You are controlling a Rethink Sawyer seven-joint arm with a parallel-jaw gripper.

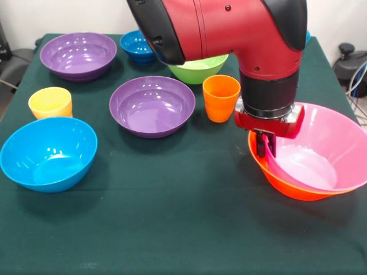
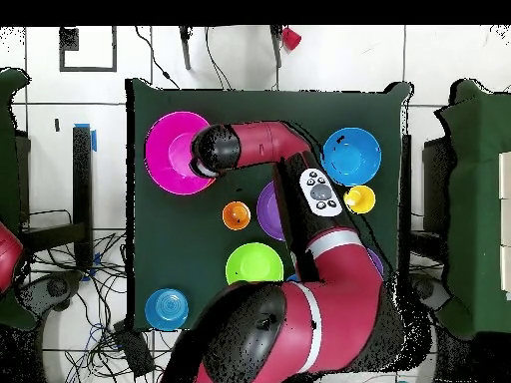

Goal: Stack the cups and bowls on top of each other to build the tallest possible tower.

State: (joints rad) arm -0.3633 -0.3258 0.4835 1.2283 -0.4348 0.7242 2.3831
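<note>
A large pink bowl (image 1: 327, 143) sits nested in a large orange bowl (image 1: 292, 188) at the right. It also shows in the overhead view (image 2: 172, 150). My gripper (image 1: 265, 146) comes down on the pink bowl's left rim, its fingers close together on either side of it. An orange cup (image 1: 221, 96) stands just left of the gripper. A purple bowl (image 1: 152, 105) is in the middle and a second purple bowl (image 1: 78, 54) at the far left. A yellow cup (image 1: 50, 103), a light blue bowl (image 1: 49, 153), a small dark blue bowl (image 1: 136, 44) and a green bowl (image 1: 200, 70) stand apart.
A teal bowl (image 2: 167, 308) stands near the table corner by the robot's base and is mostly hidden behind the arm in the front view. The arm (image 2: 299, 190) covers part of the middle purple bowl from above. Dark green cloth (image 1: 172, 217) covers the table.
</note>
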